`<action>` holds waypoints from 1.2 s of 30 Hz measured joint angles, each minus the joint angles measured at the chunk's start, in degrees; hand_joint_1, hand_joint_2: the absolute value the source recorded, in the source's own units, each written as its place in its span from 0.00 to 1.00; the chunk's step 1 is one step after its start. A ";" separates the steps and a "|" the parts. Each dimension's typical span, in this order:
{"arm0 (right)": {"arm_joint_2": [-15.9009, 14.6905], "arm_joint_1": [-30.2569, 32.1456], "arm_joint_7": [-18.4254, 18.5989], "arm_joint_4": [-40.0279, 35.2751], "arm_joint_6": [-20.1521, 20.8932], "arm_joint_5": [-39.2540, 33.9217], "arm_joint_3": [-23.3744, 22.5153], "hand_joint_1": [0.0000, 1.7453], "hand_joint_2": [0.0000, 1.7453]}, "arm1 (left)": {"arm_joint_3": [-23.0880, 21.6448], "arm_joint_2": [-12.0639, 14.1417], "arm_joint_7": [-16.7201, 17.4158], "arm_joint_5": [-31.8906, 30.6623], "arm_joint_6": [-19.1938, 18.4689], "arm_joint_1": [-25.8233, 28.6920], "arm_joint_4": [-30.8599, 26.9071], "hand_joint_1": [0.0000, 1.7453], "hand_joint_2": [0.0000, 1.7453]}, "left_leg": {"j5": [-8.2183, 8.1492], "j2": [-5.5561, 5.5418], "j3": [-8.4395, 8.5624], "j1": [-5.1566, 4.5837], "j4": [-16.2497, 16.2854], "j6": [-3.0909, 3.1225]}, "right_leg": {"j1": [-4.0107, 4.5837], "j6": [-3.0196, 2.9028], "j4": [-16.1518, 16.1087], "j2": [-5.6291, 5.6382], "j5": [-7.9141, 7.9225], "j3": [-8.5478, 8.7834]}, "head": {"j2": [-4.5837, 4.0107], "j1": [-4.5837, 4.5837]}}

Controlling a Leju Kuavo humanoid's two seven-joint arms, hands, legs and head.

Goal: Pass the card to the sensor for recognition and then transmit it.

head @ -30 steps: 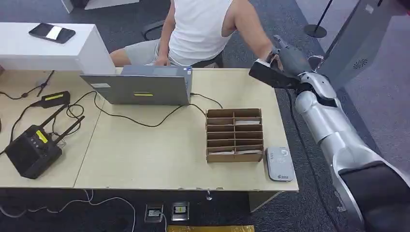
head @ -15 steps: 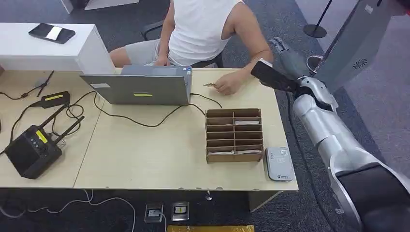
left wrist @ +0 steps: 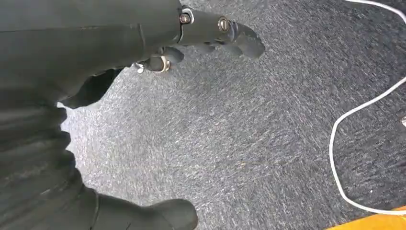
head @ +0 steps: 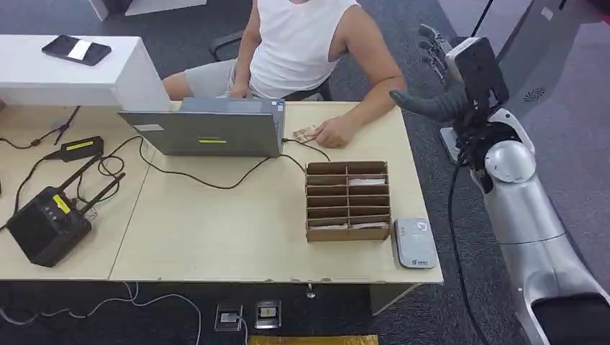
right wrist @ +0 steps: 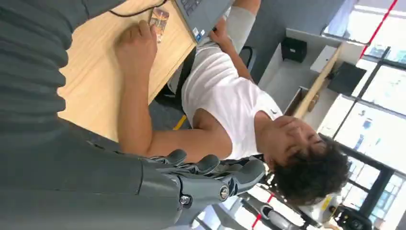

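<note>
Landmark: cardboard organizer (head: pixel 349 200) on the desk (head: pixel 216 230), near its front right corner.

Desk: light wood. The person (head: pixel 302 43) in a white top sits at its far side, beyond the organizer. Their hand (head: pixel 334 131) rests on the desk just behind the organizer, touching the card (head: pixel 305 134), which lies flat by the laptop's corner. The right wrist view shows the card (right wrist: pixel 159 21) just past the fingertips.

Laptop (head: pixel 212 129): behind and left of the organizer, lid toward the robot, cable running from it past the organizer's back.

Right arm (head: pixel 518 215): raised off the desk's right edge, right of the organizer. Right hand (head: pixel 449 75) is up beyond the desk's far right corner, fingers spread, holding nothing; the right wrist view shows the fingers (right wrist: pixel 210 165) apart and bare.

Left hand (left wrist: pixel 158 43): over grey carpet, fingers loosely apart, holding nothing.

Black router (head: pixel 47 219): far left of the organizer.

Sensor (head: pixel 416 243): grey pad just right of the organizer, at the desk's front corner, nothing on it.

Phone (head: pixel 76 49): on the white cabinet, far back left.
</note>
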 joint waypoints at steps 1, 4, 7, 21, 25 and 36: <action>-0.31 1.02 0.11 -1.47 0.41 0.72 -0.11 0.00 1.00 | 0.00 0.00 -0.18 0.18 0.00 0.07 0.00 0.00 1.00 | 0.00 0.00 0.00 0.00 0.00 0.00 | 0.00 0.00 0.00 0.00 0.00 0.00 | 0.00 -0.02; -1.27 4.42 0.61 -5.54 1.86 3.61 -0.53 0.00 1.00 | 0.00 0.04 -0.29 0.29 0.00 0.21 0.02 0.00 1.00 | 0.00 0.00 0.00 0.00 0.00 0.00 | 0.00 0.00 0.00 -0.02 0.00 0.02 | 0.00 0.00; -1.86 7.79 1.07 -8.84 3.52 7.27 -0.55 0.00 1.00 | 0.02 0.20 -0.29 0.44 0.09 0.25 0.04 0.00 1.00 | 0.00 0.00 0.00 0.00 -0.01 0.00 | 0.00 0.00 0.00 -0.01 0.00 0.02 | 0.00 -0.02; -2.59 19.45 3.13 -15.33 8.87 31.63 1.22 0.00 1.00 | 1.03 0.57 -0.27 1.33 1.01 1.11 0.09 0.00 1.00 | 0.00 -0.01 -0.03 0.00 -0.02 0.00 | 0.00 0.00 0.00 -0.02 0.00 0.02 | 0.00 -0.02; -2.54 22.86 3.10 -15.85 9.20 35.83 1.66 0.00 1.00 | 1.03 0.55 -0.14 1.27 0.98 1.16 0.09 0.00 1.00 | 0.00 -0.04 -0.05 0.00 -0.02 0.00 | 0.00 0.00 0.00 -0.10 0.00 0.03 | 0.00 0.00; -2.52 27.73 3.10 -15.88 8.94 38.03 3.65 0.00 1.00 | 1.03 0.55 0.28 1.23 1.01 1.26 0.09 0.00 1.00 | 0.00 -0.02 -0.04 0.00 -0.02 0.00 | 0.00 -0.01 0.00 -0.07 0.00 0.02 | 0.00 -0.02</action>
